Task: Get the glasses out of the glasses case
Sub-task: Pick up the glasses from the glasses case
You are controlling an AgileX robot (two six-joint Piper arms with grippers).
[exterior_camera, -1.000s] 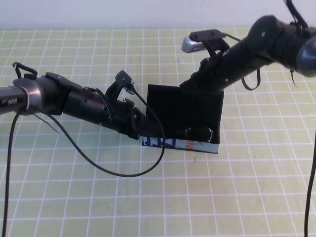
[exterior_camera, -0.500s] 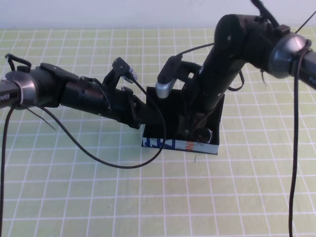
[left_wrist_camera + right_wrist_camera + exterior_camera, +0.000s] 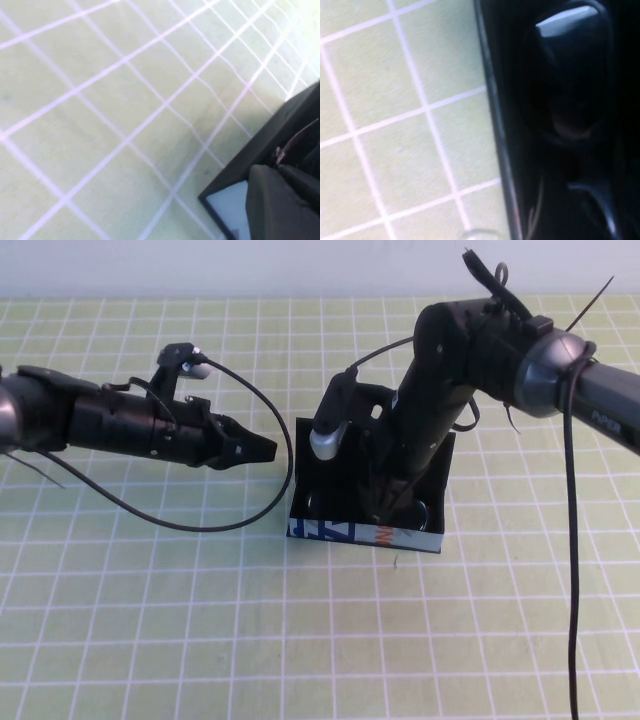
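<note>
Glasses (image 3: 408, 512) lie inside the open glasses case (image 3: 365, 532), directly beneath the right gripper (image 3: 392, 502), which points down into the box; whether its jaws are wide or narrow cannot be told, since they are hidden in the dark interior. Beside the case, on its left and apart from it, the left gripper (image 3: 262, 448) hovers above the green gridded table (image 3: 200, 620), its jaws drawn together and empty.
</note>
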